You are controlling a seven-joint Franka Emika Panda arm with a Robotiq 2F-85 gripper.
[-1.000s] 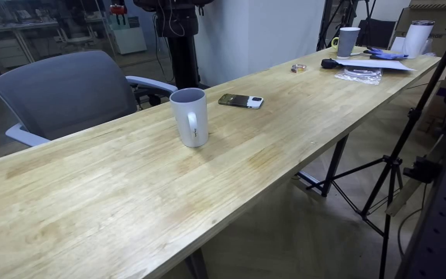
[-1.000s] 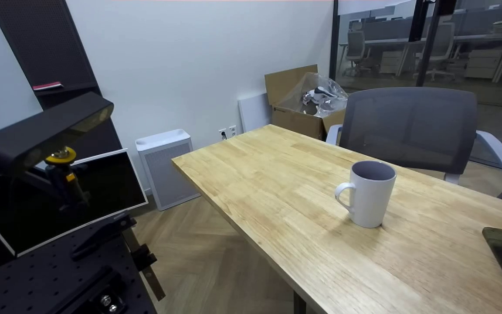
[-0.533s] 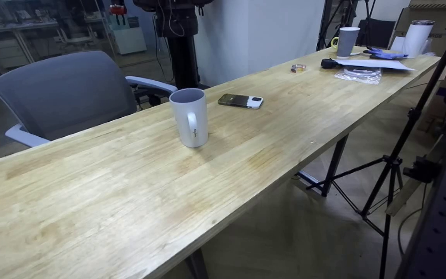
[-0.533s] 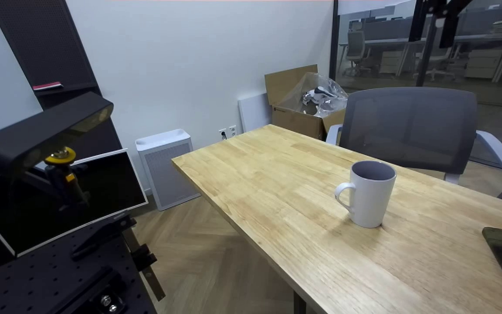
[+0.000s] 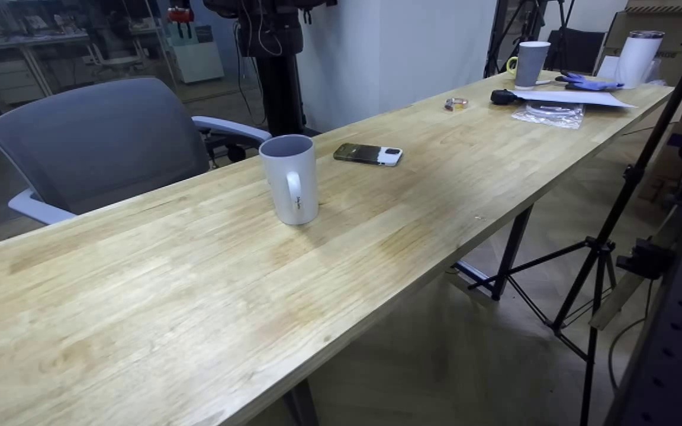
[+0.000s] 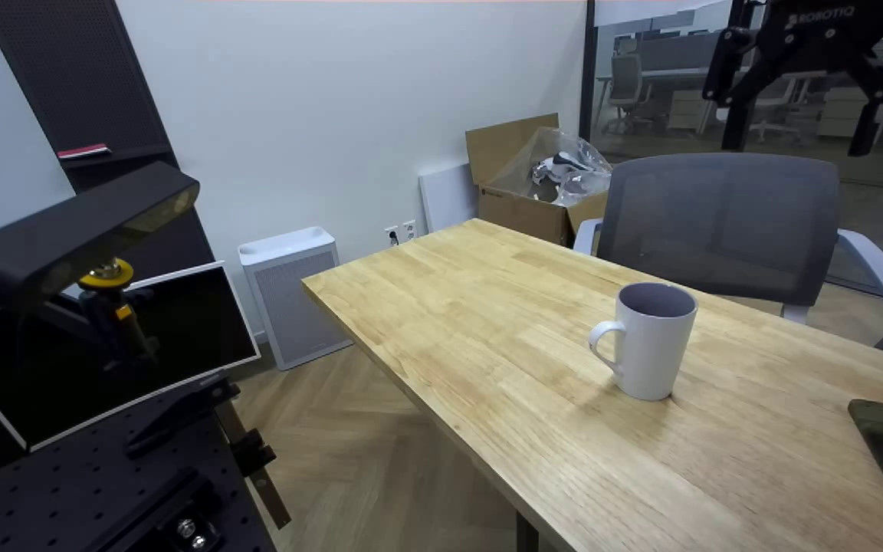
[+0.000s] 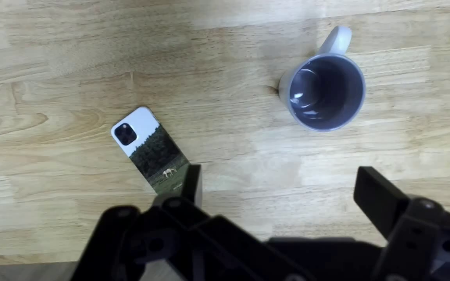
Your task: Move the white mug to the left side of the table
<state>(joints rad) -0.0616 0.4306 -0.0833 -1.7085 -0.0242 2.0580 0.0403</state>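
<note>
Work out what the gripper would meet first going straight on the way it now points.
Probably the tabletop: the open gripper points down at it, with the white mug seemingly off the line. Depth is unclear; one finger overlaps the phone in the wrist view, so it might touch that first.

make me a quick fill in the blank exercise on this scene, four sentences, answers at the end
1. In the wrist view, the gripper is not shut but ____.
2. Rather than lying on its side, the white mug stands ____ on the table.
3. The phone lies with its camera facing ____, not down.
4. With bare tabletop between them, the white mug and the phone are ____ rather than touching.

Missing words: open; upright; up; apart.
</note>
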